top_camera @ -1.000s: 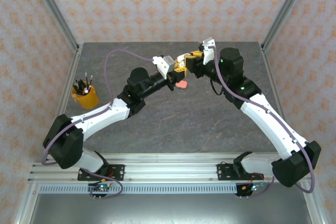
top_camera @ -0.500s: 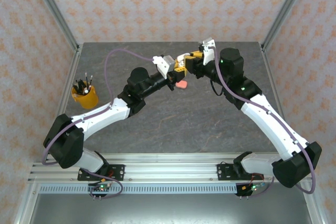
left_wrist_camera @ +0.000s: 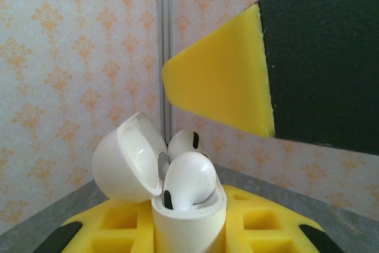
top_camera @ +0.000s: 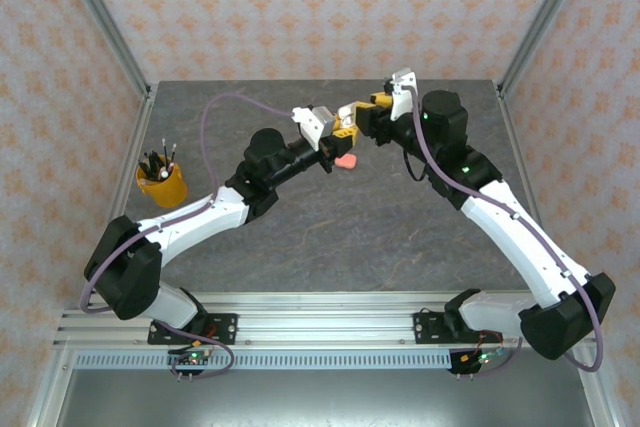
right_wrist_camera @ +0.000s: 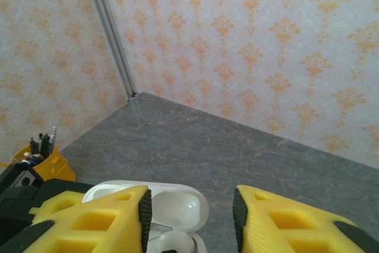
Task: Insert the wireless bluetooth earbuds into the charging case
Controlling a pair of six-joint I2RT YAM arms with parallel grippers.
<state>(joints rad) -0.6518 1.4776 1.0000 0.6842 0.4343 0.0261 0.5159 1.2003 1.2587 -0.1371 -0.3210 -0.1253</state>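
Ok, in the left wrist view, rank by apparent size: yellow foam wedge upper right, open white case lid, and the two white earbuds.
1. yellow foam wedge
2. open lid of the white charging case
3. front white earbud
4. rear white earbud, partly hidden behind the front one, so they may match

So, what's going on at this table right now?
The left fingers grip an open white charging case above the table, with two white earbuds sitting in it. The right fingers hover open just over it, holding nothing. A pink case lies on the table nearby.
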